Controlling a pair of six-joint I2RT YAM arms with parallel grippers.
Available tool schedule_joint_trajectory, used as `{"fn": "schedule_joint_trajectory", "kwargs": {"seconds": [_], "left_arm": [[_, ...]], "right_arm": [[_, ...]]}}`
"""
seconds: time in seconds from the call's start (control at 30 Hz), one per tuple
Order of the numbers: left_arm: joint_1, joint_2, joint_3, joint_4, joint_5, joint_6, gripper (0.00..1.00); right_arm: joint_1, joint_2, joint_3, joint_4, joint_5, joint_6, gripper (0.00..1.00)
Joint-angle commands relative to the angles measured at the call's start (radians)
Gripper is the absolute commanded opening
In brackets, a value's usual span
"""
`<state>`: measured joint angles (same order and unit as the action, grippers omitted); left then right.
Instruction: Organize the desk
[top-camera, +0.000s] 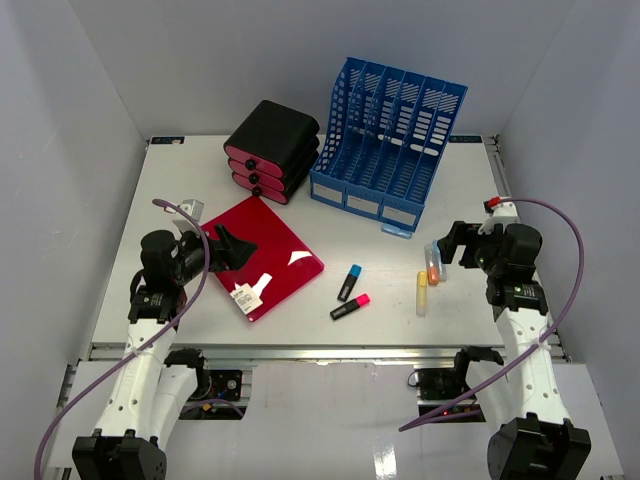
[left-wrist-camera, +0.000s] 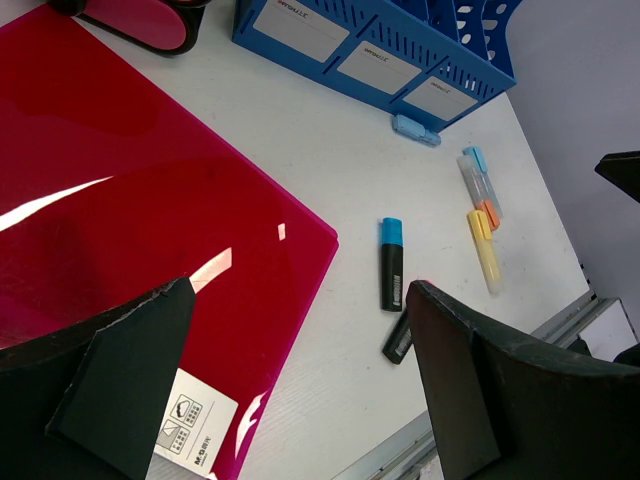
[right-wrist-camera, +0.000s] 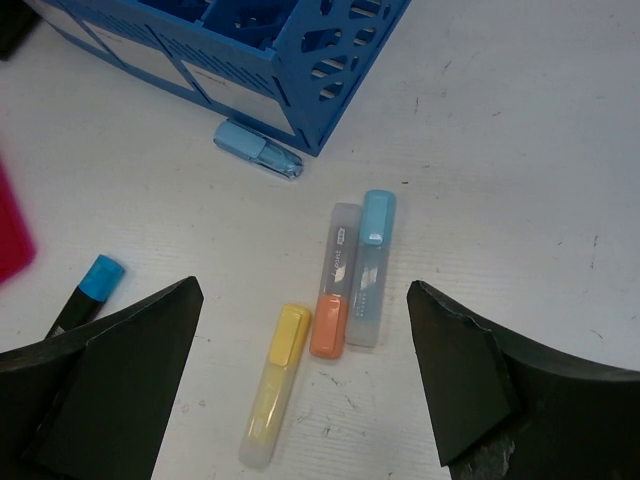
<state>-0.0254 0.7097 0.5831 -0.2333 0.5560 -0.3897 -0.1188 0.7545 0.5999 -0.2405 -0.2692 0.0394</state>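
Observation:
The white desk (top-camera: 180, 180) holds a red folder (top-camera: 265, 255) at left, with a white label at its near corner. My left gripper (top-camera: 228, 250) is open and empty above the folder (left-wrist-camera: 130, 200), near its left edge. My right gripper (top-camera: 447, 250) is open and empty above three pastel highlighters lying side by side: yellow (right-wrist-camera: 272, 385), orange (right-wrist-camera: 333, 295) and blue (right-wrist-camera: 368, 268). Two black highlighters lie mid-desk, one blue-capped (top-camera: 349, 283) and one pink-capped (top-camera: 351, 306). In the left wrist view, the right finger partly hides the pink-capped one (left-wrist-camera: 398, 340).
A blue slotted file rack (top-camera: 385, 150) stands at the back, with a small pale blue item (right-wrist-camera: 257, 150) lying at its front corner. A stack of black and pink drawers (top-camera: 272, 150) sits to the rack's left. The metal rail (top-camera: 300, 350) runs along the near edge.

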Motion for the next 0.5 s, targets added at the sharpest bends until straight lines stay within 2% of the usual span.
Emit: {"fn": "schedule_joint_trajectory", "kwargs": {"seconds": [0.0,0.13,0.23,0.27,0.33,0.47], "left_arm": [[0.002,-0.01,0.032,-0.001,-0.011,0.005,0.98],[0.002,-0.009,0.031,-0.001,-0.014,0.002,0.98],[0.002,0.001,0.029,-0.002,-0.024,-0.011,0.98],[0.002,0.015,0.026,-0.005,-0.038,-0.023,0.98],[0.002,0.054,0.029,-0.034,-0.061,-0.072,0.98],[0.002,0.131,0.054,-0.112,-0.08,-0.212,0.98]], "right_arm": [[-0.007,-0.036,0.009,0.02,-0.073,-0.035,0.9],[-0.006,-0.063,-0.024,0.04,-0.105,-0.095,0.9],[-0.007,-0.082,-0.075,0.054,-0.184,-0.22,0.9],[-0.007,-0.091,-0.089,0.05,-0.267,-0.296,0.9],[-0.007,-0.098,-0.09,0.025,-0.373,-0.352,0.9],[-0.005,-0.054,-0.044,-0.074,-0.484,-0.474,0.9]]}}
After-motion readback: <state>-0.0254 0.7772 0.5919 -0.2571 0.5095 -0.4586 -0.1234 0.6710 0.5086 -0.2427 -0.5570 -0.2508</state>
